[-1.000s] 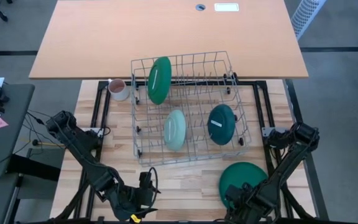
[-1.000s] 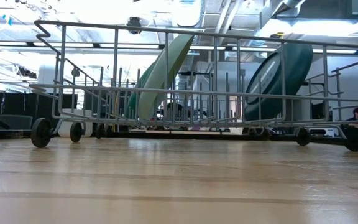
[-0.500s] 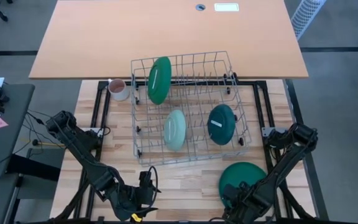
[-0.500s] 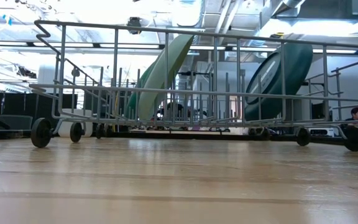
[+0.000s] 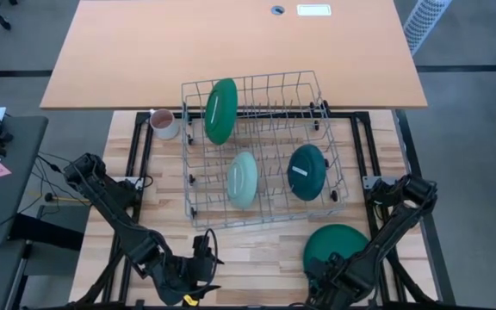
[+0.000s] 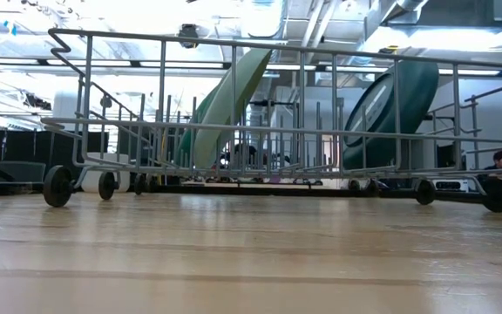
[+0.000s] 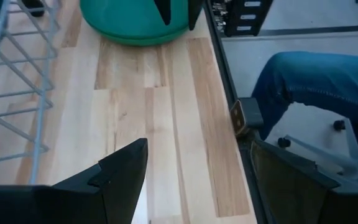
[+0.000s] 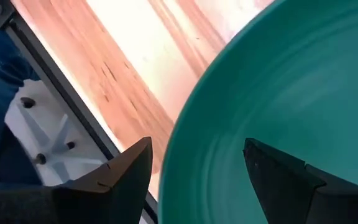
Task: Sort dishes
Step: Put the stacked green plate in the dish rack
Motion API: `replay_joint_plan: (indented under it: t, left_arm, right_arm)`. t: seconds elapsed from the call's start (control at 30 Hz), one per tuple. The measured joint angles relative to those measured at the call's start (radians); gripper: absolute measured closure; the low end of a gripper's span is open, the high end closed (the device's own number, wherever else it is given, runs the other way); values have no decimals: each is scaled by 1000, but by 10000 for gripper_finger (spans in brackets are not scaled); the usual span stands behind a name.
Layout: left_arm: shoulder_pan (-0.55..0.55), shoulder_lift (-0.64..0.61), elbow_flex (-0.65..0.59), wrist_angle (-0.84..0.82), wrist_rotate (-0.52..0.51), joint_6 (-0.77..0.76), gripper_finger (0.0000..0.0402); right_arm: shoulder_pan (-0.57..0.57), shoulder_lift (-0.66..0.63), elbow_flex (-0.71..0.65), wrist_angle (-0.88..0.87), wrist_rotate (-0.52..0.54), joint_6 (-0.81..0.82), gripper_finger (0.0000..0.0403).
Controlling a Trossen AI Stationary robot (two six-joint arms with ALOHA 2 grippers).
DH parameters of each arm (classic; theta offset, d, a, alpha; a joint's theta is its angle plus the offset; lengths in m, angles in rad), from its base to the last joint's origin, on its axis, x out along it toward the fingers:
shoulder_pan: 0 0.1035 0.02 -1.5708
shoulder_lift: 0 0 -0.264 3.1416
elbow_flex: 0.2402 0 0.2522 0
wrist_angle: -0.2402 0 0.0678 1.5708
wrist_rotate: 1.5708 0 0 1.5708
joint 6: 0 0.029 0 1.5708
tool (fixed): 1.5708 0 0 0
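Right gripper (image 5: 327, 280) has crept slightly left over green plate (image 5: 344, 242).

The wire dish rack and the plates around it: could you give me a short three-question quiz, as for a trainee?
1. How many plates stand in the grey wire dish rack?
2. True or false: the small pinkish-white mug sits inside the rack.
3. Which tool hovers open at the large dark green glossy plate lying flat on the wooden table: A left tool, B right tool?

Key: 1. Three: large dark green plate, pale mint plate, dark teal plate. 2. False. 3. B.
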Motion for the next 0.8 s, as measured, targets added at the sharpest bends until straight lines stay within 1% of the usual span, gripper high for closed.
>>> replay_joint_plan:
  t: [0.13, 0.3, 0.4, 0.6, 0.8]
  left_arm:
    - [2, 7, 0, 1, -36, 3, 123]
    - [2, 8, 0, 2, -44, 1, 123]
    - [2, 8, 0, 4, -49, 2, 123]
    - [2, 8, 0, 6, -49, 2, 123]
    - [2, 9, 0, 8, -49, 0, 123]
  right_arm:
    - [0, 15, 0, 0, -1, -1, 143]
    - [0, 28, 0, 0, -12, 0, 144]
    - [0, 30, 0, -1, -13, 0, 152]
    - [0, 30, 0, 0, -13, -11, 187]
    - [0, 30, 0, 2, -13, -13, 241]
